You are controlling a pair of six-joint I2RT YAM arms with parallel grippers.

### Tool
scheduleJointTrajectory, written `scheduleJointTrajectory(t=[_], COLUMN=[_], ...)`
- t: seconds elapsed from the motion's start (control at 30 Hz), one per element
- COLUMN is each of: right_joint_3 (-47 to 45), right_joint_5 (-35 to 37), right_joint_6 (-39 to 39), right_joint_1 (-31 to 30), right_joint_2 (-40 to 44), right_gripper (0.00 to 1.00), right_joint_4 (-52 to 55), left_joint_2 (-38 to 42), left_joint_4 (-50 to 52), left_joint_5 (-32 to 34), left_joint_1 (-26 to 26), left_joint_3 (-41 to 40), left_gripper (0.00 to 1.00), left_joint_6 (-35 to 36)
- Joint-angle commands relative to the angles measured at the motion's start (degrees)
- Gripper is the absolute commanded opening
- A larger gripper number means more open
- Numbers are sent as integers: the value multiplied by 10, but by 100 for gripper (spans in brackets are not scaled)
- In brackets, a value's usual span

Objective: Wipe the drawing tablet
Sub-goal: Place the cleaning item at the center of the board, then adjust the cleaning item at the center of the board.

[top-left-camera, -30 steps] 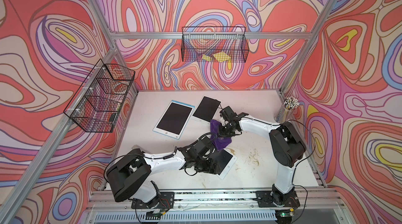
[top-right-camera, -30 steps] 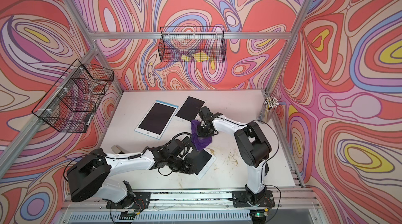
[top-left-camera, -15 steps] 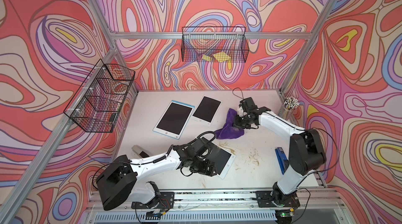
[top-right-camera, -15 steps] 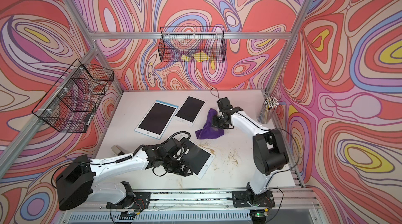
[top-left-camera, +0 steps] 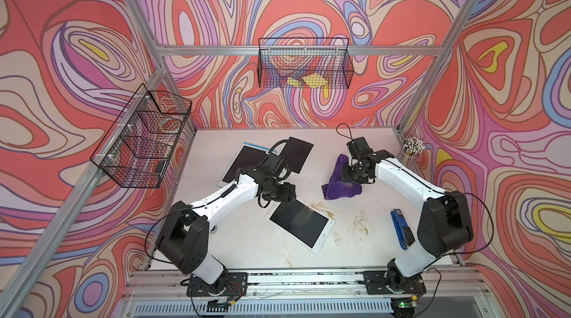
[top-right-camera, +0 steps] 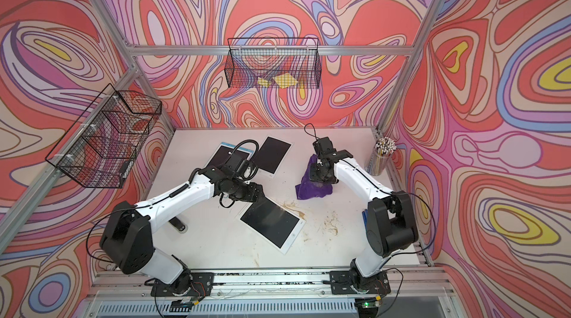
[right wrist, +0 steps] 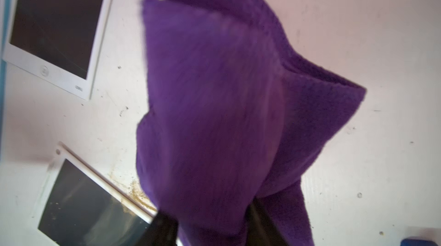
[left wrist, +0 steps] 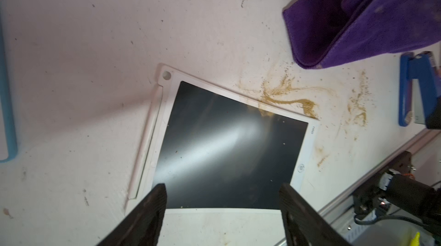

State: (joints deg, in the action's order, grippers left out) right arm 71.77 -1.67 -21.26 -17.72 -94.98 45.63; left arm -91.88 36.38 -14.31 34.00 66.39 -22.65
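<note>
The drawing tablet, white-framed with a black screen, lies flat and askew at the table's front middle. A brown smear sits at one screen edge. My left gripper hovers open over the tablet's far-left corner, holding nothing. The purple cloth hangs from my right gripper over the table to the right of the tablet. Those jaws stand apart with the cloth between them.
Brown smears stain the table right of the tablet. Two more tablets lie at the back. A blue stapler is near the right arm's base and a pencil cup at the back right. Wire baskets hang on the walls.
The right arm carried the cloth off the tablet to the right, holding it above the table, and its jaws parted. The left gripper drew back from the tablet's screen to its far corner.
</note>
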Motion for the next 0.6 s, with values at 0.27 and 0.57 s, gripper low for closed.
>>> scheduleJointTrajectory(t=[0.27, 0.57], right_joint_3=[-40, -50], right_joint_5=[25, 85], right_joint_6=[68, 20], right_joint_1=[-31, -47], right_joint_2=[58, -88], right_gripper=[98, 97], right_joint_4=[-3, -47], left_joint_2=[-50, -88], left_joint_4=[32, 91], left_joint_5=[28, 28], left_joint_1=[-10, -36], left_joint_3=[14, 50], left_gripper=[74, 76], left_joint_6=[82, 138])
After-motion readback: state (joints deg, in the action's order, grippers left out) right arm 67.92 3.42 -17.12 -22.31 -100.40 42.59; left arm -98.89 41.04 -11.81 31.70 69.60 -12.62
